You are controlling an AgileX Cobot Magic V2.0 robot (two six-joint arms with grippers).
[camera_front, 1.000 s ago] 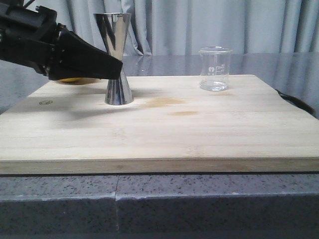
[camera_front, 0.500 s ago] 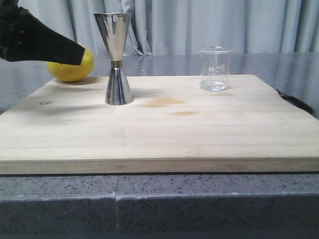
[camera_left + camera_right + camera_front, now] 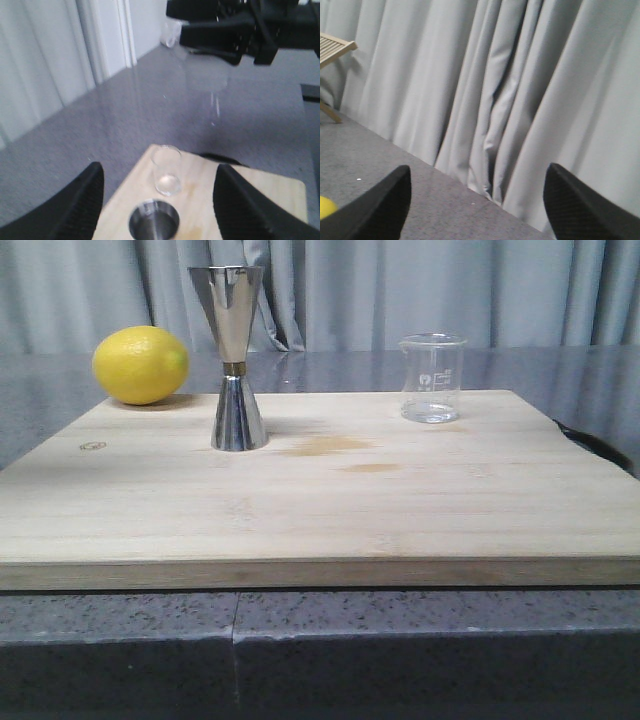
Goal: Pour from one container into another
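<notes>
The clear glass beaker (image 3: 432, 378) stands upright at the back right of the wooden board (image 3: 320, 510); whether it holds liquid I cannot tell. The steel jigger (image 3: 236, 360) stands upright at the back left. Neither gripper shows in the front view. In the left wrist view my left gripper (image 3: 159, 170) is open and holds nothing, raised to the left of the board, with the jigger's mouth (image 3: 154, 221) and the beaker (image 3: 166, 170) seen between its fingers. My right gripper (image 3: 479, 169) is open and empty, facing the curtains away from both containers.
A yellow lemon (image 3: 140, 364) lies at the board's back left corner, beside the jigger. The right arm (image 3: 240, 27) hangs high beyond the board's far side. A dark cable (image 3: 590, 443) runs past the board's right edge. Grey curtains close the back.
My left arm has drawn back to the left, away from the jigger and out of the front view, uncovering the lemon. Jigger and beaker have not moved.
</notes>
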